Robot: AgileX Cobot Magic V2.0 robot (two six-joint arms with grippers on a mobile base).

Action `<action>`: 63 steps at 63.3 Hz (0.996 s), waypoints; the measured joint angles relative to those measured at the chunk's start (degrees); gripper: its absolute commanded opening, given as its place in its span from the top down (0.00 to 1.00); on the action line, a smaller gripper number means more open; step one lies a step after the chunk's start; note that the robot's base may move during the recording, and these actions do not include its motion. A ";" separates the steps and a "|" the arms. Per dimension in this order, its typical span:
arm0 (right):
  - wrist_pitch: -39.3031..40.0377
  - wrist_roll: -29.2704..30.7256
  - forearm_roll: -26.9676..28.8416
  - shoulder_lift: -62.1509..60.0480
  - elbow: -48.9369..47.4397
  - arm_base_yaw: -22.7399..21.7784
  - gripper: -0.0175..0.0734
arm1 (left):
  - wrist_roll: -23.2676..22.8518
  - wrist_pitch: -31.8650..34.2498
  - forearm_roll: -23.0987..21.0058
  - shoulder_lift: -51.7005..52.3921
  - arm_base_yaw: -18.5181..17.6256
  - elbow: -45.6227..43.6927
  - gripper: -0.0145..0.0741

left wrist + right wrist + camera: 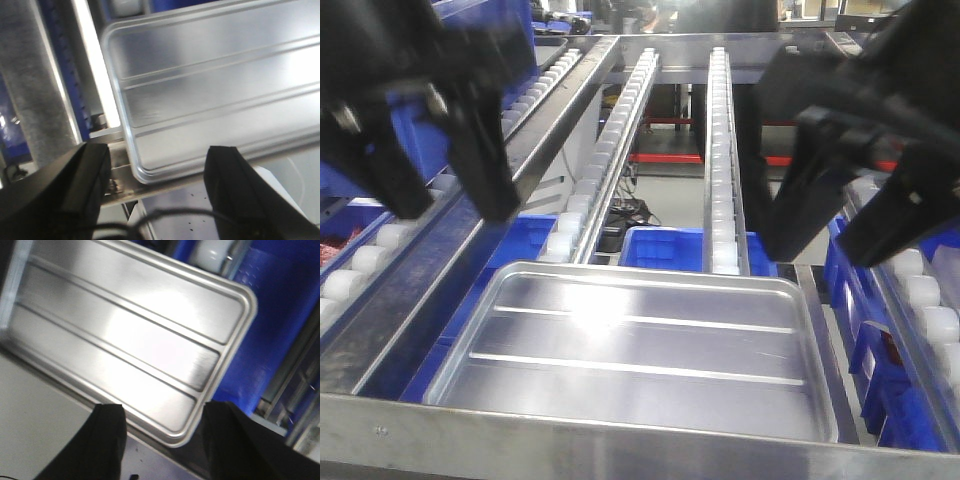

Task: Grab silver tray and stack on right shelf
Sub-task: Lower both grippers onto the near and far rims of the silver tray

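nearest the camera, the broad flat front bar [620,448] of the right shelf [552,125] runs across the bottom of the front view. just behind it lies the silver tray [640,350], flat and open side up, its two long ribs running side to side. its near rim is close against the bar and its far rim sits just at the lowest rollers of the two middle roller rails [722,160]; what carries it from below i cannot tell. up to the left of the tray hangs the left gripper [442,205], jaws spread wide and holding nothing. in its wrist view the tray's near left corner shows between the two dark fingers [87,172], apart from both. up to the right hangs the right gripper [835,240], jaws likewise wide apart and holding nothing, with the tray's near right corner framed between its fingers [107,440] in its wrist view. blue bins [670,248] sit under the rails beyond the tray, and the rails climb toward the back.
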State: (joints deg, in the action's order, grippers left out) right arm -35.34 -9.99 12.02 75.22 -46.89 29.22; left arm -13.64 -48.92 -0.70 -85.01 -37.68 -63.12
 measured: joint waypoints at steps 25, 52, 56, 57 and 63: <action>-2.66 -19.52 -14.85 7.62 -2.60 0.00 0.32 | -7.02 3.30 1.94 -7.53 0.00 -1.51 0.48; -0.04 -20.30 -14.97 13.53 -2.83 0.00 0.32 | -8.52 4.89 2.66 -13.01 0.00 -1.61 0.48; 0.66 -20.30 -14.85 14.21 -2.83 0.00 0.32 | -8.52 5.04 2.88 -14.23 0.00 -1.61 0.48; 0.67 -20.30 -14.85 14.22 -2.83 0.00 0.32 | -8.52 5.04 3.00 -14.44 0.00 -1.61 0.48; 0.91 -20.30 -14.72 15.36 -2.83 0.00 0.32 | -8.52 5.18 3.00 -15.43 0.00 -1.61 0.48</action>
State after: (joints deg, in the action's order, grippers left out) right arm -34.43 -30.28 -2.70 90.58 -49.72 29.22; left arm -22.16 -43.74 2.30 -100.44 -37.68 -64.73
